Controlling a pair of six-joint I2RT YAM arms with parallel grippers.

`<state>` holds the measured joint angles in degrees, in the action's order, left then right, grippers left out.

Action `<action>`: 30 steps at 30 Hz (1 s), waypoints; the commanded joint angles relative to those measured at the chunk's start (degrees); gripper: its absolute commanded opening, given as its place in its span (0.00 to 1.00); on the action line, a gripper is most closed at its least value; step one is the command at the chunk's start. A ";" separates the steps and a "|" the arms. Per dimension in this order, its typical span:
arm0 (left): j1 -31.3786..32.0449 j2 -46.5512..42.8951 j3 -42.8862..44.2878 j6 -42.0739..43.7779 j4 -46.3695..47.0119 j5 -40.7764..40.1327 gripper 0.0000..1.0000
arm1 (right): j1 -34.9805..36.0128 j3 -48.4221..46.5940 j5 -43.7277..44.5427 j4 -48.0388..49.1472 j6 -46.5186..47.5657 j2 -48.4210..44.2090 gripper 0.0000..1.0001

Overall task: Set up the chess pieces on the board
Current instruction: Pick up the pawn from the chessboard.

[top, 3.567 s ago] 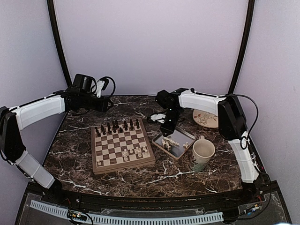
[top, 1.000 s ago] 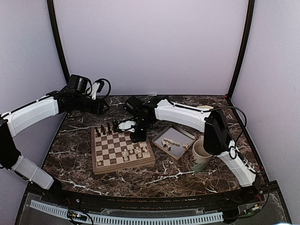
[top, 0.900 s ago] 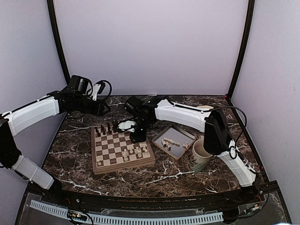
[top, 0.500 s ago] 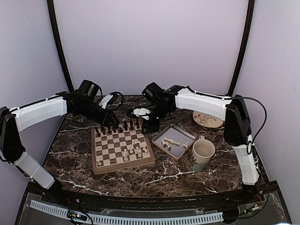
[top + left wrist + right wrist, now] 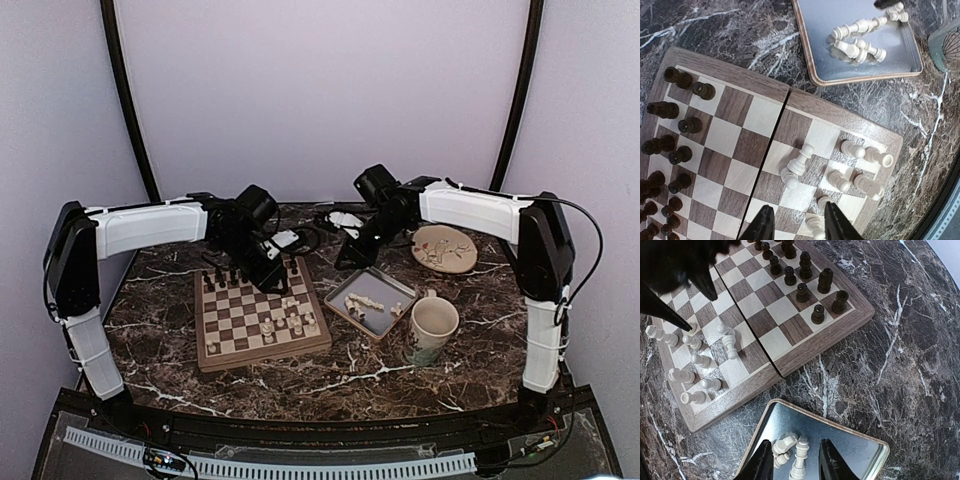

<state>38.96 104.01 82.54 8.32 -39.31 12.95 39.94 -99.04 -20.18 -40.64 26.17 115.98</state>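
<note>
The left gripper is positioned low over the board, at the end occupied by the cream-white chess pieces. Its jaws are held apart and nothing is clamped. One white piece is seen in the gap between the fingers; whether it is touched cannot be told. Several more white pieces are seen just ahead of these jaws, spread over the nearest squares. The dark chessmen are ranked along the board's opposite end, to the left of the jaws in the left wrist view. Beyond the board's rim, further ahead of the left jaws, the grey tray is set on the marble table just beside the board. A loose heap of white pieces is lying in the tray. The right gripper is held above the tray, with its jaws parted and empty. The heap is seen directly below and between its fingers. The board is located ahead of the right jaws, with the white pieces ahead and to the left and the dark chessmen further ahead. The mug is stood just beside the tray, on the side away from the board. A patterned plate is placed near the right arm.
</note>
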 commanded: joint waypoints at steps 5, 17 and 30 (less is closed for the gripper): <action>2.64 4.18 4.34 2.47 -5.36 -6.05 0.36 | -0.57 1.41 -2.80 2.85 -1.01 -1.88 0.31; 2.75 7.27 5.33 1.75 -3.87 -7.17 0.31 | -0.66 2.07 -2.68 2.57 -0.61 -1.45 0.31; 2.76 9.36 5.86 0.74 -2.79 -5.92 0.18 | -0.82 1.95 -2.16 2.38 -0.71 -1.17 0.30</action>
<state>41.63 112.97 87.09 9.63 -41.87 6.46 39.11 -97.47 -22.09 -39.00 25.63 115.98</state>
